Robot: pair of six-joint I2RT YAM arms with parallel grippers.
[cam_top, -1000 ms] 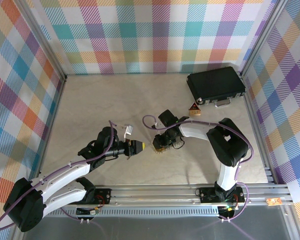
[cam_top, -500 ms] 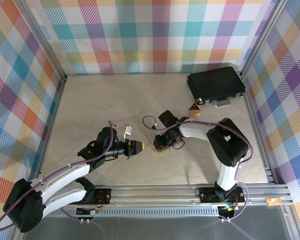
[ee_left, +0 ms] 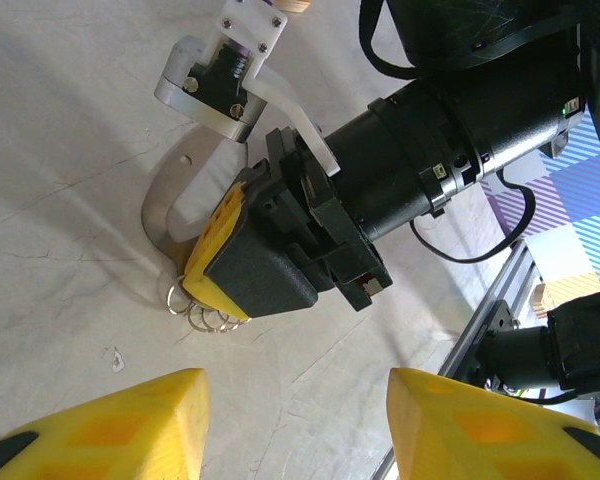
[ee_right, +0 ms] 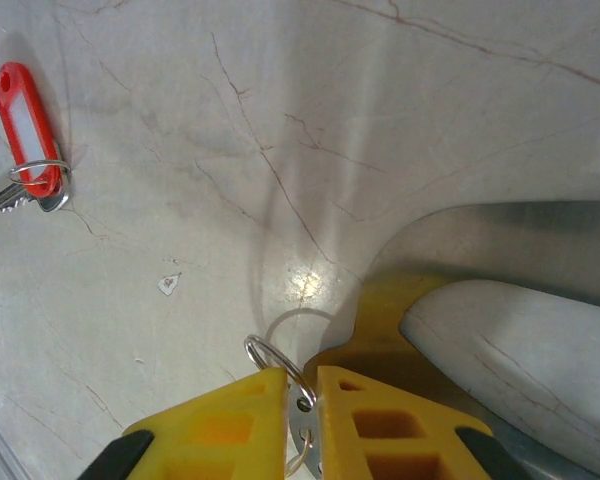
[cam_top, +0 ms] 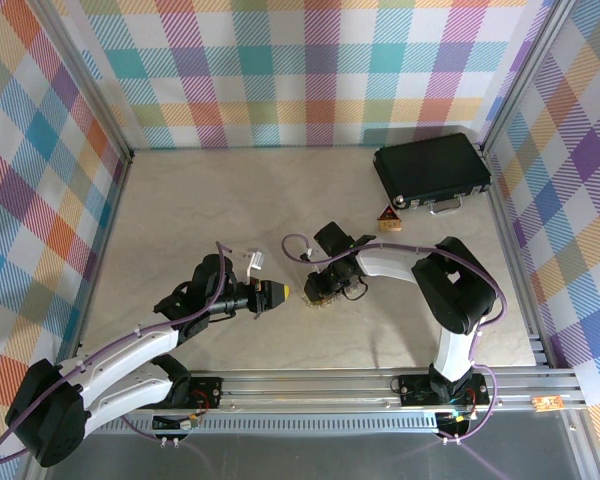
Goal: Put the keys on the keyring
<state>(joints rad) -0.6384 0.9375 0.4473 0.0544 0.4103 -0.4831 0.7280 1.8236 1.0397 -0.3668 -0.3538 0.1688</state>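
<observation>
Right gripper (ee_right: 300, 388) is pinched shut on the keyring (ee_left: 152, 220) — a thin metal tab and small rings show at its yellow fingertips, low against the table (ee_right: 430, 100). The red key (ee_right: 24, 128) lies flat, well apart, up-left of those tips. Left gripper (ee_left: 295, 388) is half open and holds nothing — it faces the right gripper's tips from nearby.

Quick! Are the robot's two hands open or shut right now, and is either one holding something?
Left gripper: open, holding nothing.
Right gripper: shut on the keyring.
</observation>
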